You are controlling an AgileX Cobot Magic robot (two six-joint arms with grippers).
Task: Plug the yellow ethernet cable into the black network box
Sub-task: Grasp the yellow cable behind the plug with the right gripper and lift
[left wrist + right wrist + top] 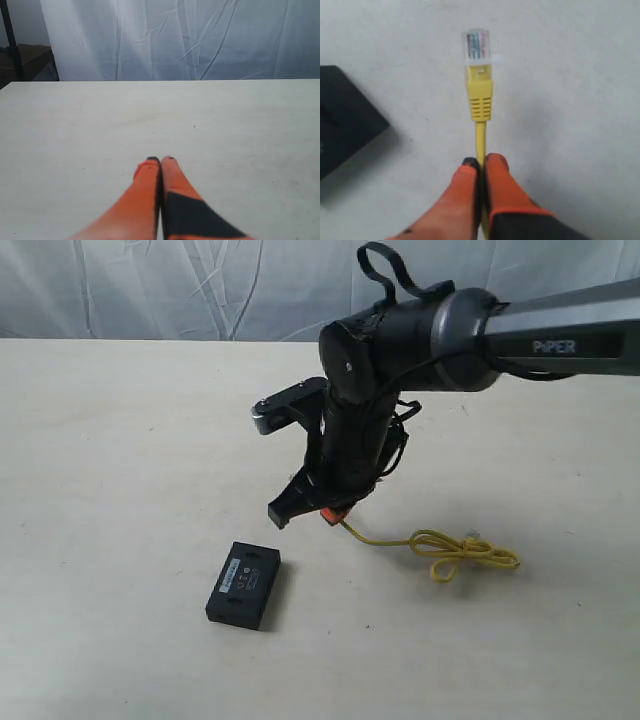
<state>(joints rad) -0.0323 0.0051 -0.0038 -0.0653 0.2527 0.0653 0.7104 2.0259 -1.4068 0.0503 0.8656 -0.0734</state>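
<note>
The yellow ethernet cable [465, 555] lies on the table with its looped bow right of centre, and one end rises to my right gripper [332, 512]. In the right wrist view the right gripper [481, 161] is shut on the cord just behind the yellow boot. The clear plug [476, 47] sticks out ahead of the fingertips above the table. The black network box [243, 584] lies flat, below and left of that gripper and apart from the plug; one corner of the box [345, 125] shows beside the cable. My left gripper [160, 159] is shut and empty over bare table, out of the exterior view.
The right arm [480, 335] reaches in from the right edge across the middle of the pale table [120, 470]. A white cloth backdrop [180, 40] hangs behind the table's far edge. A dark stand [12, 40] is at the far left corner.
</note>
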